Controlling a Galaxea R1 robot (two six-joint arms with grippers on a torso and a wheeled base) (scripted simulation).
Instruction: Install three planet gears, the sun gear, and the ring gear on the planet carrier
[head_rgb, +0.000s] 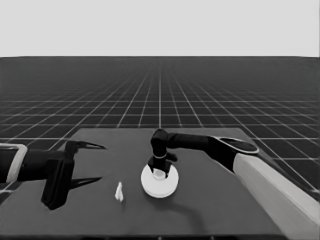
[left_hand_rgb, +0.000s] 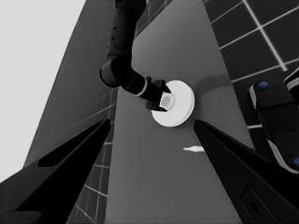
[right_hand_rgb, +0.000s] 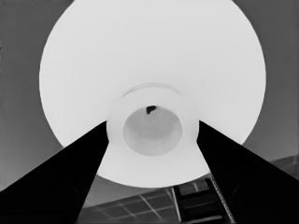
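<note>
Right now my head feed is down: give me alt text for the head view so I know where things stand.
The right gripper reaches down from the right onto the raised middle of the larger round part, near the table's centre, its fingers on either side of that hub. A thin white piece lies to its left. The left gripper waits, open, over the table's left end.

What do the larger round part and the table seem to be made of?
The larger round part, held at its raised middle by the right gripper, looks like smooth matte white plastic: even, without gloss. The table looks like a dark matte board, material unclear.
</note>
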